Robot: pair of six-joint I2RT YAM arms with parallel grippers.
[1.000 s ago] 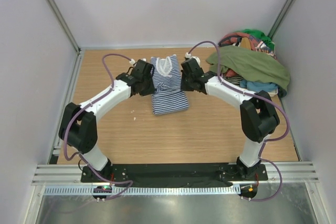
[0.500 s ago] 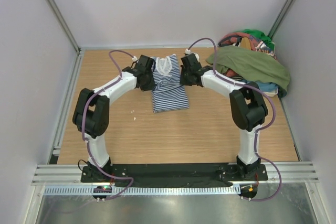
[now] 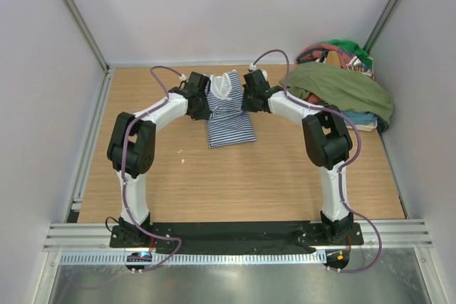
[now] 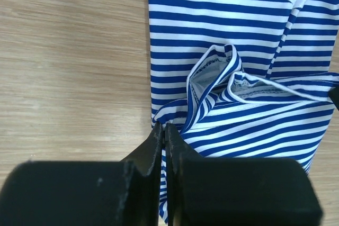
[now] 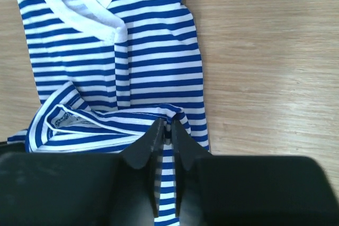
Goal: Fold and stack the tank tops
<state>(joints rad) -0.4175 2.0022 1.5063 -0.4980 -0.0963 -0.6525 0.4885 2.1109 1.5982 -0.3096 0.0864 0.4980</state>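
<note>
The striped tank top (image 3: pixel 229 108) lay in the upper middle of the top view, neckline toward the far wall (image 3: pixel 235 12), its lower part folded up over itself. The left gripper (image 4: pixel 164 128) was pressed together on the folded edge at the garment's left side; the right gripper (image 5: pixel 166 124) pinched the fold at its right side, a strip of striped cloth running between its fingers. Bare table (image 3: pixel 271 176) spread wide below the garment and to its left. At upper right, the olive tank top (image 3: pixel 342 87) draped over a heap of clothes (image 3: pixel 349 115) in the corner.
</note>
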